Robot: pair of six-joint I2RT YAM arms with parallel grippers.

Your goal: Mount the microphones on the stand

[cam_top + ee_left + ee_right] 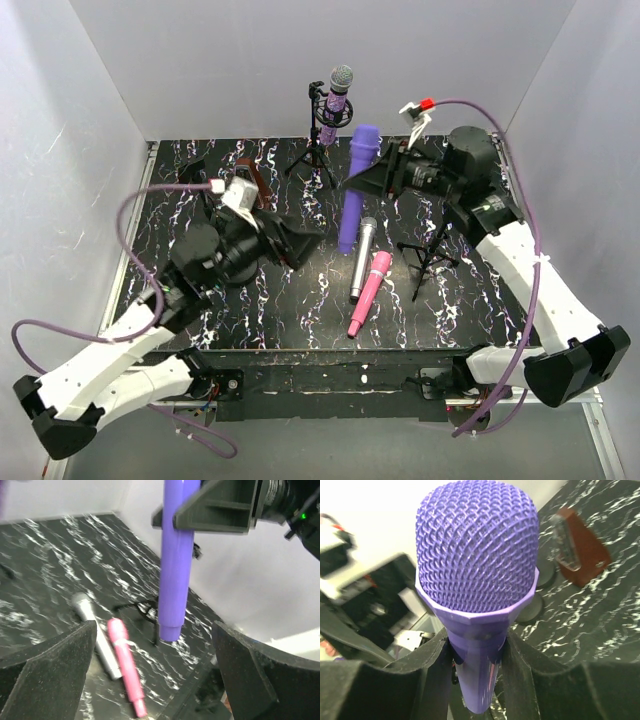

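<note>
At the far middle of the table [250,300], the glittery purple microphone [338,100] sits in the clip of the tall stand [318,152], grey mesh head up.

Right gripper [364,180] is just right of that stand. Its jaws are clamped on the violet microphone [351,215], gripping the body just under the mesh head. The right wrist view confirms it: both fingers [427,680] press against the barrel, with no gap. The mic hangs roughly upright, head up and tail end down. Can't tell whether the tail clears the table.

Left gripper [305,245] is left of centre, jaws spread wide with nothing between them. It faces the hanging violet mic, close to it but not touching.

Silver-grey microphone [360,258] lies flat at mid-table, head toward the far side, near the violet mic's tail. Pink microphone [368,292] lies just to its right and nearer, almost parallel. From the top view they look to be touching or nearly so; the left wrist view shows them side by side with a thin gap.

A second stand, a low black tripod [432,255], sits right of the two loose mics, beside the right arm, and its clip is empty.

Dark red box [260,185] is at far left, partly hidden behind the left wrist.
</note>
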